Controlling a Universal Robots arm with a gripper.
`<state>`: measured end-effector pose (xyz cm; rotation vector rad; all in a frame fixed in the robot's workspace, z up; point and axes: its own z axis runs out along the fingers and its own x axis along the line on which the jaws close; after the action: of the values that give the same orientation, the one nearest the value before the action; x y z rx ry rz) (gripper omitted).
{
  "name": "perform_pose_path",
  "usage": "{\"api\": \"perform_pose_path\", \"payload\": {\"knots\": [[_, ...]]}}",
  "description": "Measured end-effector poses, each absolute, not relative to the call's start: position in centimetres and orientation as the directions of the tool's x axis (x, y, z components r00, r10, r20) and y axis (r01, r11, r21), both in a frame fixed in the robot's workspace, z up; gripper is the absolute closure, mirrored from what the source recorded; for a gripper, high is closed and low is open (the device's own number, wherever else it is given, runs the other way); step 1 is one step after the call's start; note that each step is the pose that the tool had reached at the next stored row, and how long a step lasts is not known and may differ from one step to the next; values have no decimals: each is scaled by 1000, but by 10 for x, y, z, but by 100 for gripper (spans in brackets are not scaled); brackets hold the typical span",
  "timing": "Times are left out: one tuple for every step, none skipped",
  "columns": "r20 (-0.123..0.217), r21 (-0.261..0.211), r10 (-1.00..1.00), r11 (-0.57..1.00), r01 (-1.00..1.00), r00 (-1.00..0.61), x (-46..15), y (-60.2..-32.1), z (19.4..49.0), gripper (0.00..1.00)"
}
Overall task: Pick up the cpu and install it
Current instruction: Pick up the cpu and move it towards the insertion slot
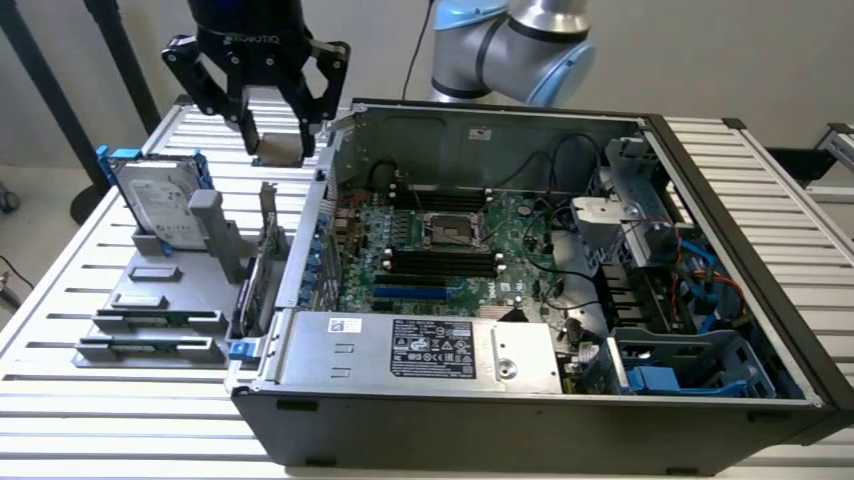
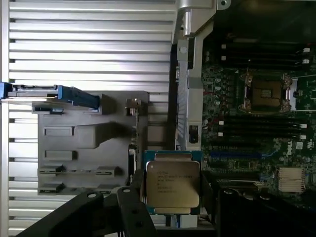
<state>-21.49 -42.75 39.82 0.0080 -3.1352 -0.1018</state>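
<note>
the pick-up half looks done: the gripper (image 1: 280, 135) is pinching the cpu (image 2: 173, 185) by two opposite edges, jaws set fairly wide to span the chip and closed onto it. the cpu hangs in the air, clear of any surface, just outside the case (image 1: 747, 250) and above its side wall on the exterior view's left. in the wrist view its silver lid with printed text faces the camera and it sits square between the jaws, not visibly tilted. the install half is not done. the socket (image 1: 451, 232) lies on the board near the middle of the case floor, and the cpu is well apart from it, off to the side and higher. the socket looks bare, with its metal frame around a dark centre; i can't tell whether the retaining frame is fully swung open. what is left, as i judge it, is carrying the chip in over the case wall, lining it up with the socket and seating it. the grey rack (image 1: 174, 300) outside the case, beside the same wall, carries the hard drive (image 1: 160, 205) and memory sticks (image 1: 147, 347), none of them touched by the gripper.
</note>
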Motion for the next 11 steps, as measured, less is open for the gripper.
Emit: {"api": "perform_pose_path", "payload": {"knots": [[5, 65, -5, 998, -5, -1000, -210, -427, 398, 45], [5, 65, -5, 998, -5, -1000, -206, -427, 398, 45], [5, 65, -5, 998, -5, -1000, -201, -427, 399, 45], [5, 65, -5, 998, -5, -1000, -196, -427, 399, 45], [5, 65, -5, 998, -5, -1000, -192, -427, 399, 45], [5, 65, -5, 998, -5, -1000, -187, -427, 399, 45], [5, 65, -5, 998, -5, -1000, -183, -427, 399, 45], [5, 65, -5, 998, -5, -1000, -178, -427, 399, 45], [5, 65, -5, 998, -5, -1000, -174, -427, 399, 45], [5, 65, -5, 998, -5, -1000, -169, -427, 398, 45], [5, 65, -5, 998, -5, -1000, -165, -426, 398, 45]]}}
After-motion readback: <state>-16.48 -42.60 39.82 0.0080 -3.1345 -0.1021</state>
